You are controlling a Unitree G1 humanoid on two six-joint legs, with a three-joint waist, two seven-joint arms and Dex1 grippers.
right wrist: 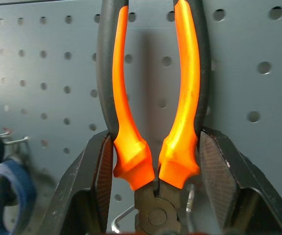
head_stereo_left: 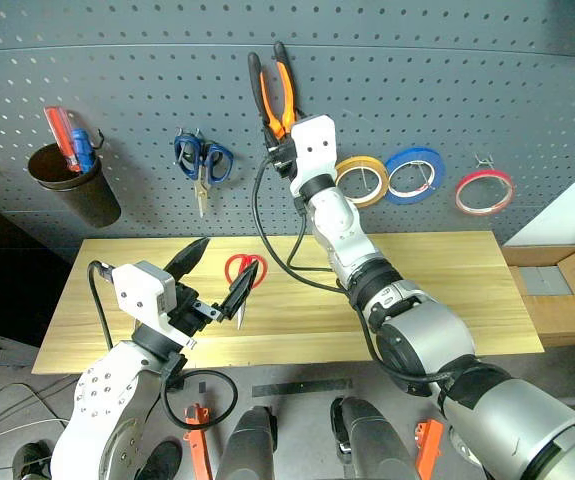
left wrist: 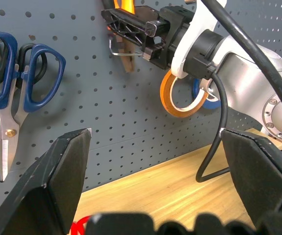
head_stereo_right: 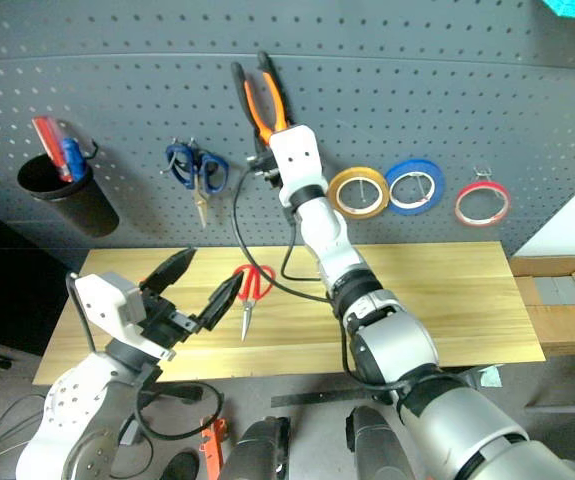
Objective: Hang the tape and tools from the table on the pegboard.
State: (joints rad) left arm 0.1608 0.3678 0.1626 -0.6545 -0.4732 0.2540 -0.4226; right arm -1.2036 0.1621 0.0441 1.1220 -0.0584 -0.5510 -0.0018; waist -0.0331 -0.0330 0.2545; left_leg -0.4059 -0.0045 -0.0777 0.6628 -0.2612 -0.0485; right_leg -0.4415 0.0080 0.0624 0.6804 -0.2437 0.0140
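Left on pegboard (head_stereo_left: 117,60): screwdriver (head_stereo_left: 59,135) inside black cup (head_stereo_left: 75,188).

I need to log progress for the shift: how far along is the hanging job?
Done: the red tape hangs on the pegboard, by the yellow and blue rings. In hand: the right gripper holds the pliers against the board by a hook; its fingers flank the handles. Left: the red-handled scissors lie on the table, with the open left gripper above them.
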